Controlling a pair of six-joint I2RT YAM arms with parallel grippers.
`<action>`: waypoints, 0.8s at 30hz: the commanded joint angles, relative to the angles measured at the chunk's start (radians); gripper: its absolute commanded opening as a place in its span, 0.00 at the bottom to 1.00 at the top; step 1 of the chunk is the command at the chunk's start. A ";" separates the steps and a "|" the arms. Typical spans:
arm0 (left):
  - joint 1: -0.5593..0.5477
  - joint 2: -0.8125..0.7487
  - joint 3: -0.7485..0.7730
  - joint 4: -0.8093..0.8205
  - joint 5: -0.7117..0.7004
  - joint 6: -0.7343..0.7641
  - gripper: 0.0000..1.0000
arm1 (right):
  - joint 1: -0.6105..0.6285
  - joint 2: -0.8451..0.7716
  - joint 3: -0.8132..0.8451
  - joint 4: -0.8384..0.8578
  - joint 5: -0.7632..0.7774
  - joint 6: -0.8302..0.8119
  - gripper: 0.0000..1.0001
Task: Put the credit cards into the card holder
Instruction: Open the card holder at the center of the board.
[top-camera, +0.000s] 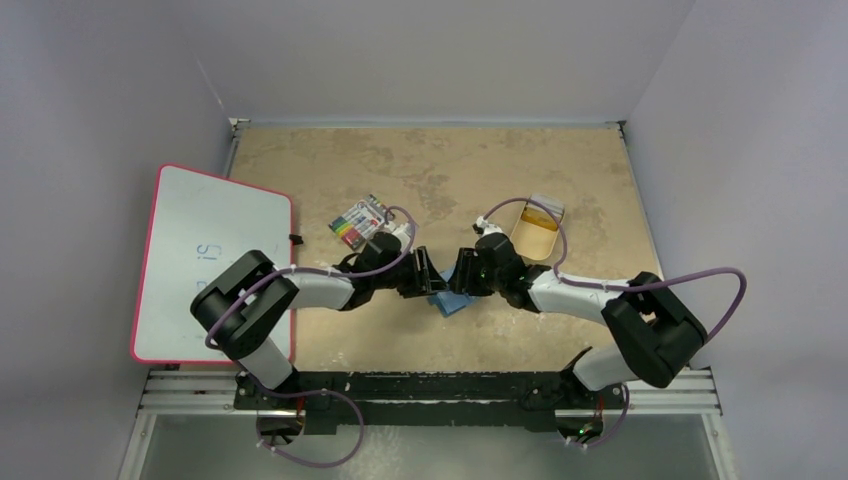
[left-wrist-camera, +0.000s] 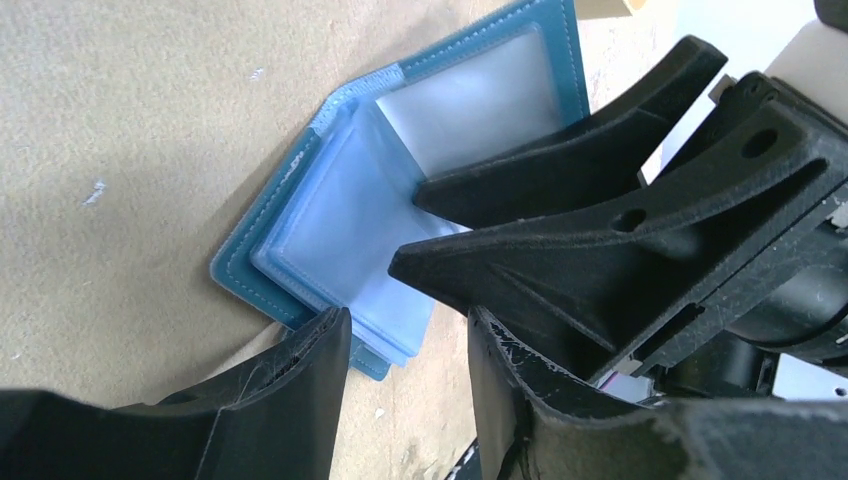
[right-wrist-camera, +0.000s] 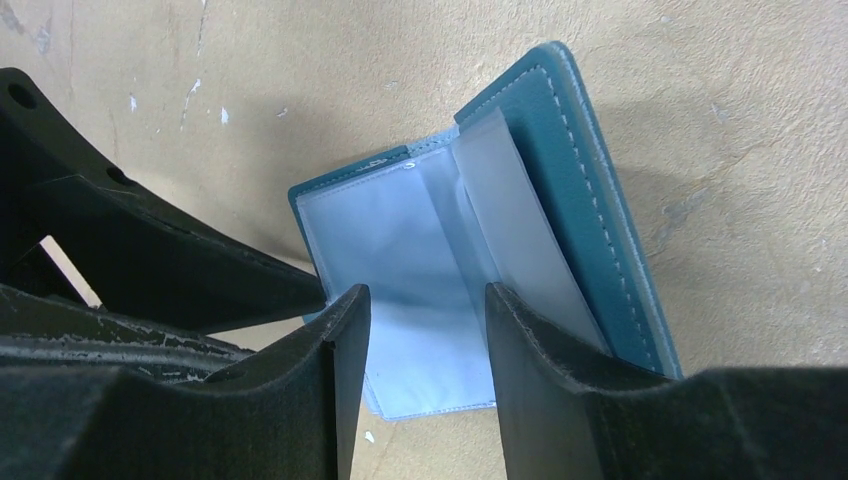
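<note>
I see the stitched teal-blue bifold card holder (right-wrist-camera: 440, 250) lying open, lining up, at the near middle of the mottled tan desk (top-camera: 420, 170), skewed to its edges (one cover half tilts up). Glossy clear sleeves fan inside. The left claw (left-wrist-camera: 407, 320) and right claw (right-wrist-camera: 425, 295) hover over it, fingers parted, gripping nothing.

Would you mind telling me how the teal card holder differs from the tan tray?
The card holder is teal-blue with clear pockets; the tray is tan. The card holder lies open, its pockets looking empty; the tray holds orange-yellow contents. The card holder sits toward the near edge of the table, the tray farther back. Both rest on it.
</note>
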 joint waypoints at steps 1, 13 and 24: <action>-0.017 0.003 0.026 0.045 0.037 0.048 0.45 | 0.002 0.012 -0.034 -0.027 -0.021 0.018 0.49; -0.016 -0.089 0.032 -0.205 -0.132 0.075 0.45 | 0.002 -0.002 -0.025 -0.034 -0.028 0.021 0.49; -0.017 -0.050 0.062 -0.260 -0.274 0.040 0.39 | 0.002 -0.116 0.106 -0.193 0.025 -0.056 0.48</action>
